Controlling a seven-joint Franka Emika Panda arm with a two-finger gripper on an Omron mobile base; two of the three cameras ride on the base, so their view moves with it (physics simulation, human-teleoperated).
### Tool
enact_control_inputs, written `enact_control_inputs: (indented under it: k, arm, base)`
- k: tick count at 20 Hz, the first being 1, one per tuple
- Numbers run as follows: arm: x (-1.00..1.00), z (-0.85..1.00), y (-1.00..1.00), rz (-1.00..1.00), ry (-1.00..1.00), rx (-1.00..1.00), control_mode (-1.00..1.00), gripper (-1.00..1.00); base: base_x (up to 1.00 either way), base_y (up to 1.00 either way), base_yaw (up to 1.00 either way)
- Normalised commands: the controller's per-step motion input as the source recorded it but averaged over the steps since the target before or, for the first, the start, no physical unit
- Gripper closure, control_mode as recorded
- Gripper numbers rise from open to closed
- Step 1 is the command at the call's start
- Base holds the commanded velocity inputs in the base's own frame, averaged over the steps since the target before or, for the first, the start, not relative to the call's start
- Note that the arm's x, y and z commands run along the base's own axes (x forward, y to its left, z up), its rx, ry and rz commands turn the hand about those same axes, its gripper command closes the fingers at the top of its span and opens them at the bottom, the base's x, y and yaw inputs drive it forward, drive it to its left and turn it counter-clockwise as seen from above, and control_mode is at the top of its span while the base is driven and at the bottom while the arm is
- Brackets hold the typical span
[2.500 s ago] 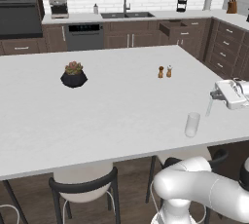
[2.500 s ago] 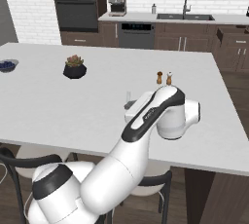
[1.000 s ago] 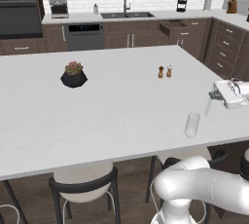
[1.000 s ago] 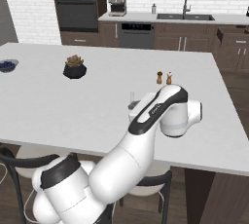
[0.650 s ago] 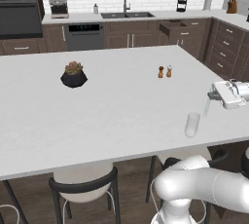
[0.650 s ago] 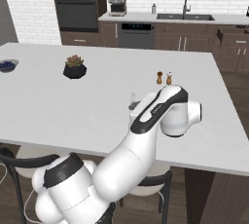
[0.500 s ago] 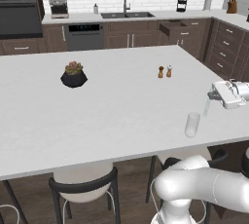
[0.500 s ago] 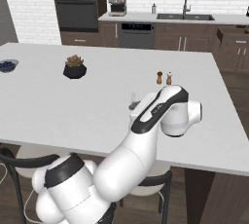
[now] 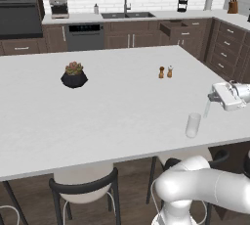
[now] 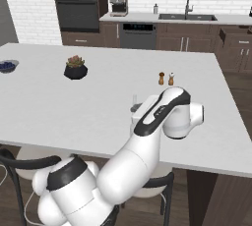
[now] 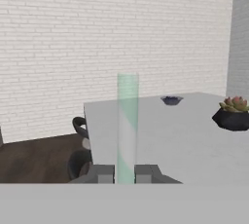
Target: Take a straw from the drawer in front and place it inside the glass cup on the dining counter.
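Plant: a small potted plant (image 9: 74, 75) in a dark pot stands on the left half of the counter in the left base view. It sits at the right edge of the hand view.
Stool: a black-backed stool (image 9: 84, 190) is tucked under the near edge, lower left of centre.
Dining counter: the wide white top (image 9: 122, 116) runs across the middle of both base views.
Bowl: a small dark bowl (image 10: 7, 66) rests at the far left edge of the counter in the right base view.
Shakers: a brown one and a white one (image 9: 165, 72) stand side by side, right of centre and well apart from the cup.
Drawer: the dark-brown drawer (image 9: 172, 27) stands pulled out of the back cabinet row, upper right of centre.
Glass cup: the clear glass cup (image 9: 193, 124) stands upright near the counter's near edge, right of centre.
Straw: the pale straw (image 9: 207, 108) hangs nearly upright, slightly tilted. Its lower end is just to the right of the cup's rim and not inside the cup. In the hand view it is a pale upright column (image 11: 127, 121) rising from between the finger tips.
Gripper: the gripper (image 9: 213, 97) is at the right edge of the left base view, above and right of the cup. In the hand view the two tips are closed against the sides of the straw (image 11: 125, 173).
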Motion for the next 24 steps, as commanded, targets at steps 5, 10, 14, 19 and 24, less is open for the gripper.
enact_control_inputs:
  k: [5,10,14,19,24]
  arm:
    - [0.06,-0.04,0.0,0.0,0.0,0.0,-1.0,1.0]
    - [0.03,-0.03,0.0,0.0,0.0,0.0,-1.0,1.0]
    - [0.0,-0.11,0.0,0.0,0.0,0.0,-1.0,1.0]
    - [0.1,-0.11,0.0,0.0,0.0,0.0,-1.0,1.0]
    - [0.08,-0.01,0.0,0.0,0.0,0.0,-1.0,1.0]
  base:
    - [0.0,0.0,0.0]
    - [0.0,0.0,0.0]
    - [0.0,0.0,0.0]
    - [0.0,0.0,0.0]
    - [0.0,0.0,0.0]
